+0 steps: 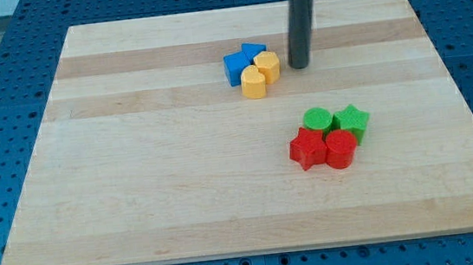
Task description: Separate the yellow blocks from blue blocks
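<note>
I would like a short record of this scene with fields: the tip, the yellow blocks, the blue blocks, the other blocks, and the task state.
tip: my tip, at the view's right of the yellow-blue cluster, close to it; contact cannot be told
yellow blocks: two, yellow block and yellow block, side by side
blue blocks: blue block and blue block, against the yellow ones
other blocks: green cylinder, green star, red star, red cylinder, one cluster lower right
task state: yellow and blue not yet separated

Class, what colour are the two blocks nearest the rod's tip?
Yellow: the two yellow blocks, just left of my tip, camera view.
</note>
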`<control>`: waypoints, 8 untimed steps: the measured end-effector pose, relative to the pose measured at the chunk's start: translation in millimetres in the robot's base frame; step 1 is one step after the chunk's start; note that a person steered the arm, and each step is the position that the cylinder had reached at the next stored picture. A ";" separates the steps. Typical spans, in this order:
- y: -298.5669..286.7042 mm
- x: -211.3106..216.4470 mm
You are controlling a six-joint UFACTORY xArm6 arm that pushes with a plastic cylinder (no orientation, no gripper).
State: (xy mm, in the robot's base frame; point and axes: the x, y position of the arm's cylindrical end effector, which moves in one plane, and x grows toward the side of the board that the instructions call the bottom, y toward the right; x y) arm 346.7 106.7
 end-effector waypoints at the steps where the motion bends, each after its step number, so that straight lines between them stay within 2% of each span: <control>1: 18.2 -20.3; 2: 14.4 -41.3; 3: -9.9 -35.3; 5: -52.8 24.9; 6: -57.4 31.6; 7: -20.5 23.9; 8: -11.6 -3.4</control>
State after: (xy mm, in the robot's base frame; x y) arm 343.3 95.2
